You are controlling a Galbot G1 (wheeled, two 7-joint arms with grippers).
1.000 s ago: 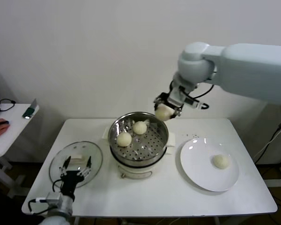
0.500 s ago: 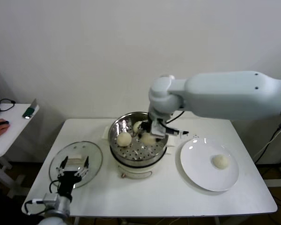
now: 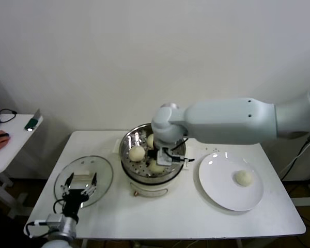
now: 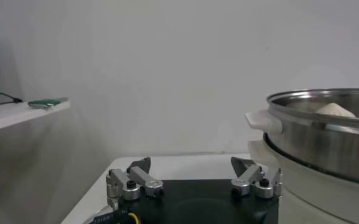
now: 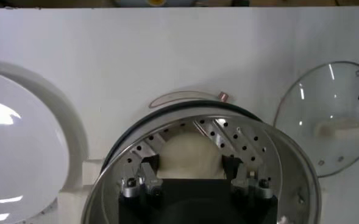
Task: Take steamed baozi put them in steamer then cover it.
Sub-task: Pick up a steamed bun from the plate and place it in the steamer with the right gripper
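nearest us our left gripper (image 3: 76,184) waits spread open over the glass lid (image 3: 101,173), while our right gripper (image 3: 160,159) sits in the steamer (image 3: 128,140) clasping the third baozi (image 5: 188,153); next we judge: release, then fetch the last baozi (image 3: 243,177) from the plate (image 3: 217,186).

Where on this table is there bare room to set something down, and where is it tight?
Bare tabletop runs along the front edge, between the glass lid and the plate. The plate has one bun and bare room beside it. The steamer is crowded: three buns, with the right tool around one.
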